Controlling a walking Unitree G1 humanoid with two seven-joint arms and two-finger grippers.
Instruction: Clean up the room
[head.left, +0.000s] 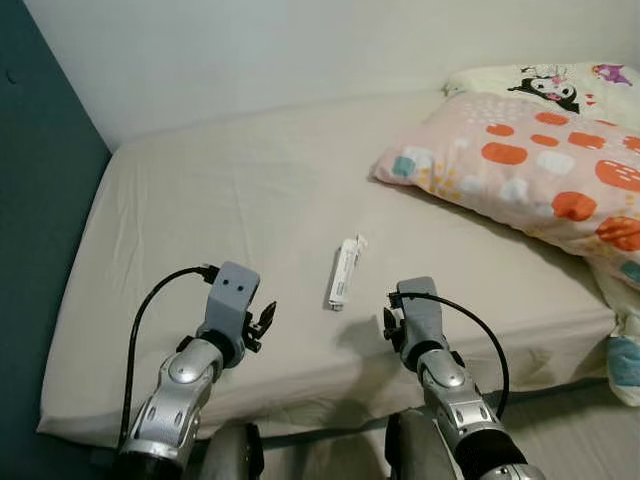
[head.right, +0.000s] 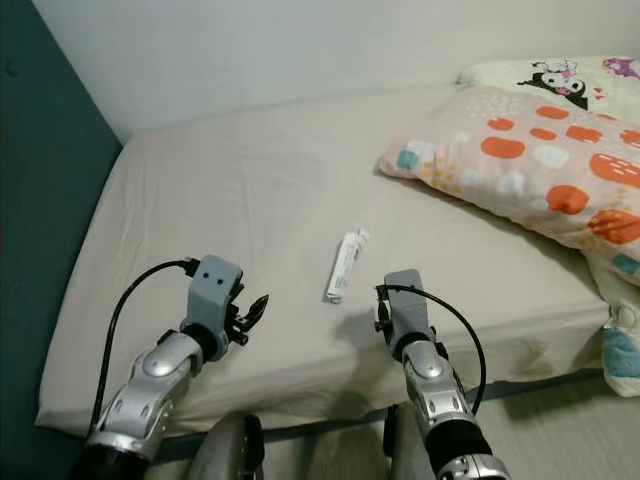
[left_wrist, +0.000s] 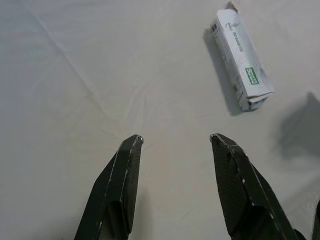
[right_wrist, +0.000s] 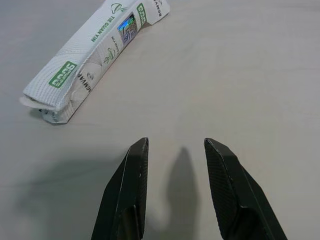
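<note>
A small white packet with green print (head.left: 344, 272) lies on the beige bed sheet (head.left: 240, 200), near the bed's front edge and between my two arms. My right gripper (right_wrist: 175, 144) hovers open just above the sheet, a short way to the right of the packet (right_wrist: 95, 60), with nothing between its fingers. My left gripper (left_wrist: 176, 138) is open too, held over bare sheet to the left of the packet (left_wrist: 242, 60). The right arm's shadow falls on the sheet beside the packet.
A pink pillow with orange and white spots (head.left: 530, 170) lies at the right of the bed, with a cartoon-print pillow (head.left: 550, 85) behind it. A white wall runs along the far side, a dark teal wall (head.left: 40, 250) on the left. Another cloth (head.left: 625, 350) hangs at the bed's right corner.
</note>
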